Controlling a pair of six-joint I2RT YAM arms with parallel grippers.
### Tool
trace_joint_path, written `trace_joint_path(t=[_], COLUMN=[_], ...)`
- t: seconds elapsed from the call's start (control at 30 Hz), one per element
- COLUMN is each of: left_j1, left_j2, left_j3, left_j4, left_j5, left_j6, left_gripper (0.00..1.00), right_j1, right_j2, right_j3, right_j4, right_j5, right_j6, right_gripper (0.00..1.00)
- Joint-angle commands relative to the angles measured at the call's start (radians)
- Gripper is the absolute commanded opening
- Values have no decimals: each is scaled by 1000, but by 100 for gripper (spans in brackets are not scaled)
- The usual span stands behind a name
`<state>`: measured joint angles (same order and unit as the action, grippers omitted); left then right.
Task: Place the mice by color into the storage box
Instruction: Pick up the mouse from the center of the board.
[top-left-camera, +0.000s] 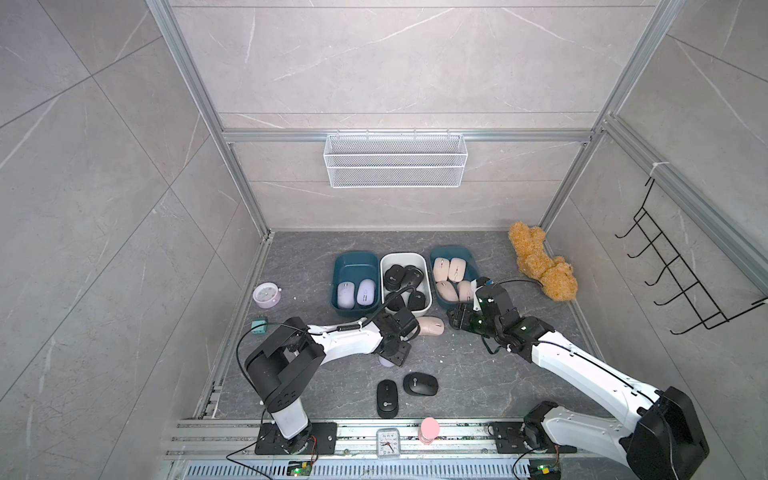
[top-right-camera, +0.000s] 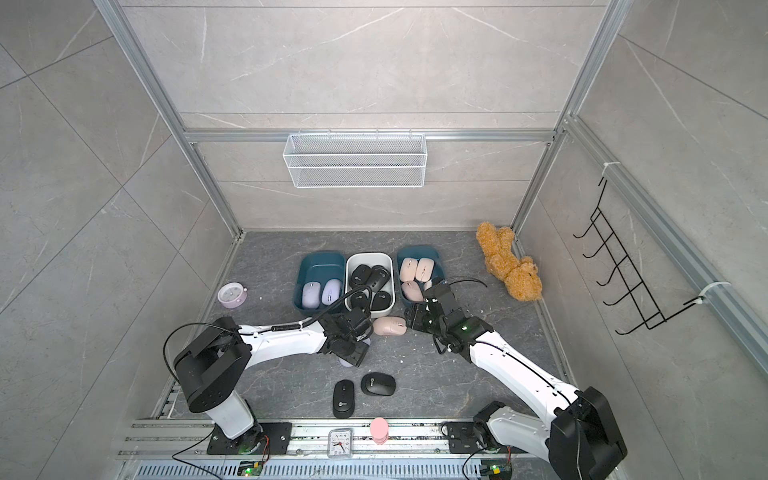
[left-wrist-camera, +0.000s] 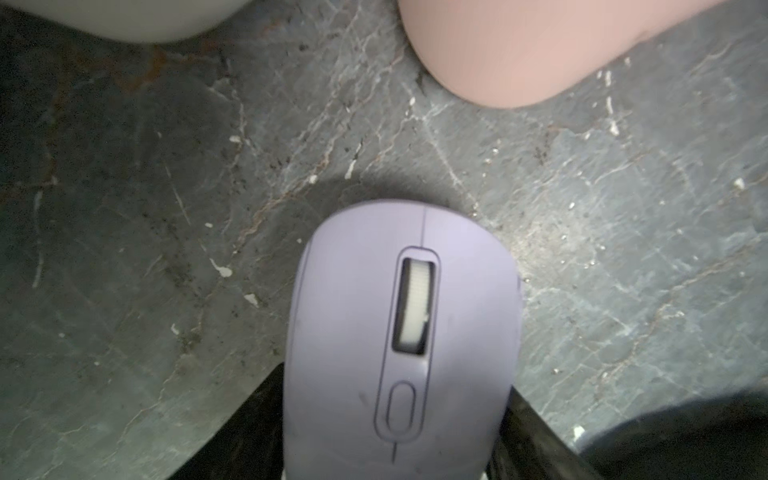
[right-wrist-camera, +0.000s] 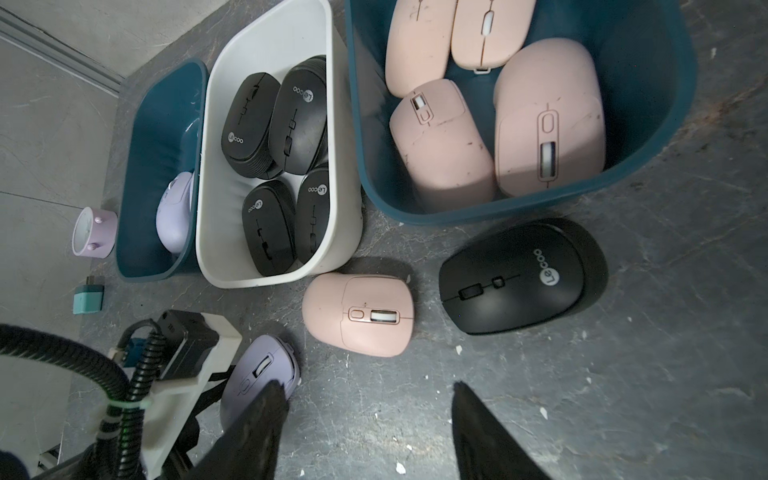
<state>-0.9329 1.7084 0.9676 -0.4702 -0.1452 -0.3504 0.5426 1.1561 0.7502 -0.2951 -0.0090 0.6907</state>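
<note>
Lilac mouse (left-wrist-camera: 403, 340) pinched by the left gripper (left-wrist-camera: 392, 386), just in front of the white box (right-wrist-camera: 216, 174).
Fingers (left-wrist-camera: 245, 424) press both flanks toward its tail. Light, rigid, smooth-shelled, it may slip, so the mid-sides look safest. Rightward, also before the white box, lie a pink mouse (right-wrist-camera: 359, 316) and a black mouse (right-wrist-camera: 521, 278); the right gripper (right-wrist-camera: 368, 386) hangs spread, empty.
</note>
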Motion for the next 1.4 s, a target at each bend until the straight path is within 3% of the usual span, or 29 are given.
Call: trace_joint_path(t=[0.0,0.2,0.67,0.83,0.97,1.37], left_j1=[-6,-6,9,97,201,436], left_j2=[28,-67,-317,-367,-359,-136], left_j3=[-3,-15,76,115,160,350], left_j4=[-62,-73,-207,-197,-156,-54], left_j5=[-34,-61,-187,-207,-160,-64], left_j6=[-31,-81,-111,-61,-11,115], left_gripper=[62,58,57,57,57,57], right_j1=[-3,-4,-4,-4,-3,-4], right_j2=[-9,-20,-12,-7,0,29], right_j3=[12,15,24,23,18,12], right_j4=[9,5,17,22,29,76], right_j5=[-10,-12,-25,-24,-26,-44], right_j6=[21,23,30,27,29,41], right_gripper=[65,65,65,65,65,65])
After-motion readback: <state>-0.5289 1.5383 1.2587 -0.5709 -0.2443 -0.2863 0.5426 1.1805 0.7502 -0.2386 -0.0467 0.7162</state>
